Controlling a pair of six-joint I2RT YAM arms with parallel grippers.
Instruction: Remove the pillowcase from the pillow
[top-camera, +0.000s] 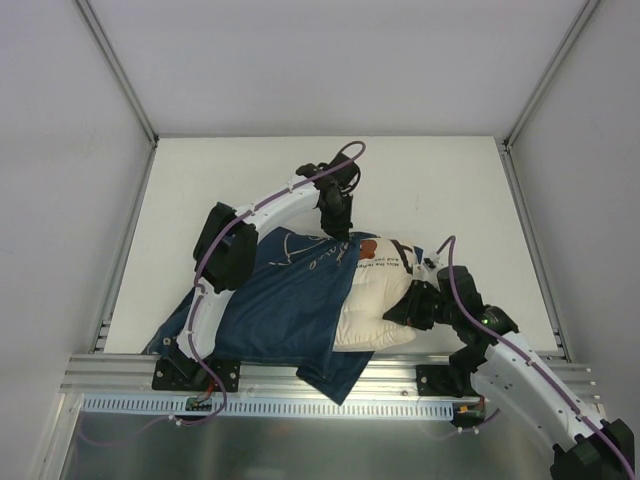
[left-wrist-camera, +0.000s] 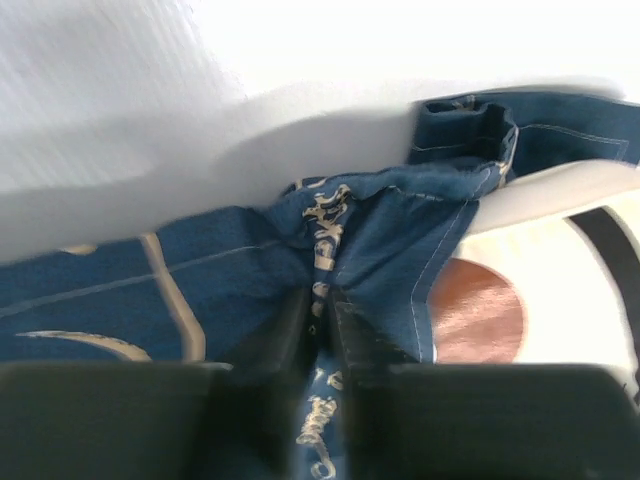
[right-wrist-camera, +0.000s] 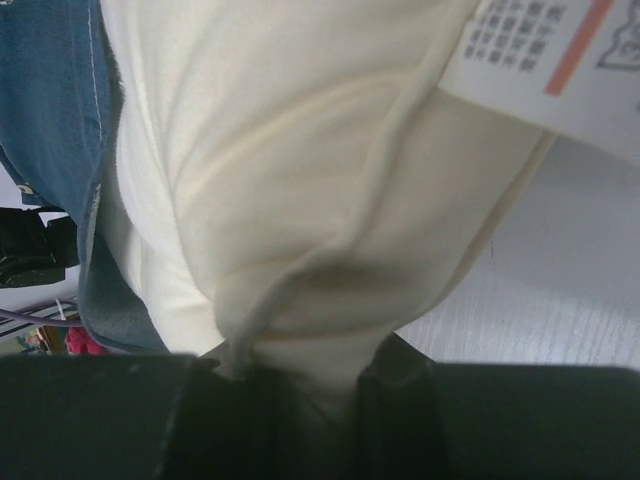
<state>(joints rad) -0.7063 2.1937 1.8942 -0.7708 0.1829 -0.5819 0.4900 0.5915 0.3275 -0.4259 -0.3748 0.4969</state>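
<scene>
The navy pillowcase (top-camera: 280, 310) with cream drawings covers the left part of the cream pillow (top-camera: 385, 295), whose right end with a red-brown logo (top-camera: 370, 247) sticks out. My left gripper (top-camera: 338, 232) stands at the far edge of the pillowcase opening. In the left wrist view it (left-wrist-camera: 322, 320) is shut on a pinched fold of the pillowcase (left-wrist-camera: 380, 230), with the logo (left-wrist-camera: 480, 310) just beyond the hem. My right gripper (top-camera: 418, 300) is at the pillow's right end. The right wrist view shows it (right-wrist-camera: 300, 375) shut on a bunched corner of the pillow (right-wrist-camera: 300, 180).
A white care label (right-wrist-camera: 545, 60) hangs at the pillow's end. The pillowcase's lower corner (top-camera: 345, 385) drapes over the metal rail (top-camera: 120, 375) at the table's near edge. White walls with aluminium posts (top-camera: 115, 70) enclose the white tabletop (top-camera: 450, 180).
</scene>
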